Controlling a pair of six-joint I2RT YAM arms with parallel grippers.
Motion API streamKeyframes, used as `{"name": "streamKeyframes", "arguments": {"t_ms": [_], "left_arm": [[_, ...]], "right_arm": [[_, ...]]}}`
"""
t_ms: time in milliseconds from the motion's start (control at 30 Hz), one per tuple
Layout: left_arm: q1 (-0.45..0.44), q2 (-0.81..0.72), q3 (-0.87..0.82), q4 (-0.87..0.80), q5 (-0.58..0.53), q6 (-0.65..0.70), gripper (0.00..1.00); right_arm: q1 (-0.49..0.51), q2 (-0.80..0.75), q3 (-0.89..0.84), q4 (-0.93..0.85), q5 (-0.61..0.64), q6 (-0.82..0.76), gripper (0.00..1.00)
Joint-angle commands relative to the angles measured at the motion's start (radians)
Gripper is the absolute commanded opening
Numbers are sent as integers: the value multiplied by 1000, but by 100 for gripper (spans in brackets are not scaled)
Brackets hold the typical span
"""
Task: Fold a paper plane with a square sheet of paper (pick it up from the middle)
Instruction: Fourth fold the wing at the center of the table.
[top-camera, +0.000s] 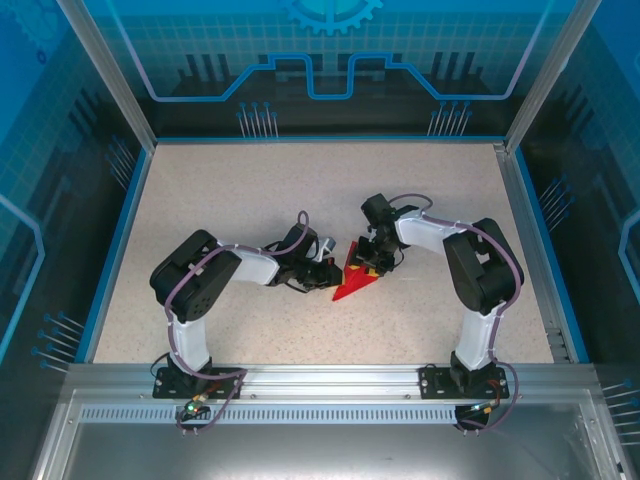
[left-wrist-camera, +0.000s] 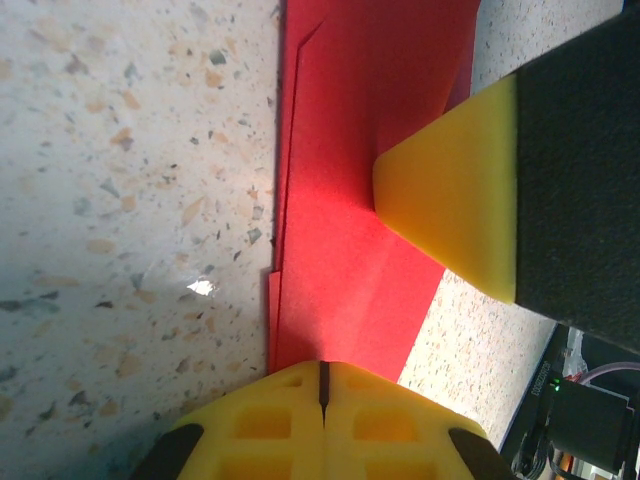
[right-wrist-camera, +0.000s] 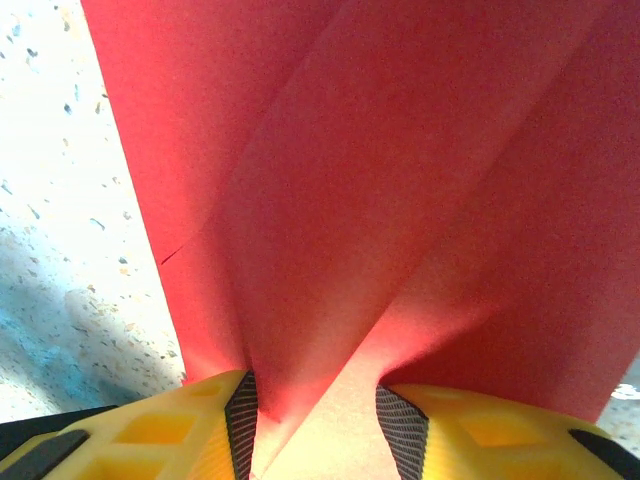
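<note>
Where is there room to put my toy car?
The far table, from the red paper up to the back wall, is bare. So are strips along both blue side edges. The middle is crowded: left gripper and right gripper meet at the paper.

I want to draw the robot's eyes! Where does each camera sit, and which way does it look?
Top external: above and behind the arms, looking down at the table; both arms show, red paper between them.
Left wrist: on the left arm, facing the paper; its shut left end effector shows.
Right wrist: on the right arm, close over the paper; right end effector shows.
Shared: all three see the red paper.
</note>
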Motion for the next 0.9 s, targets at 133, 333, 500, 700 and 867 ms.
{"name": "streamKeyframes", "arguments": {"t_ms": [133,333,500,700,867], "left_arm": [[-5,-5,15,-33,7,20,3],[-6,-25,20,16,1,6,7],[-4,-29,29,39,-23,-2,8],[0,-17,45,44,-30,-8,8],[0,18,67,43,-26,-12,7]], "right_arm": [[8,147,-63,-13,85,-10,44],[11,168,-58,-16,80,-22,45],[11,174,-62,-16,84,-27,44],[11,182,-62,-13,82,-29,45],[11,185,-61,-13,81,-28,44]]}}
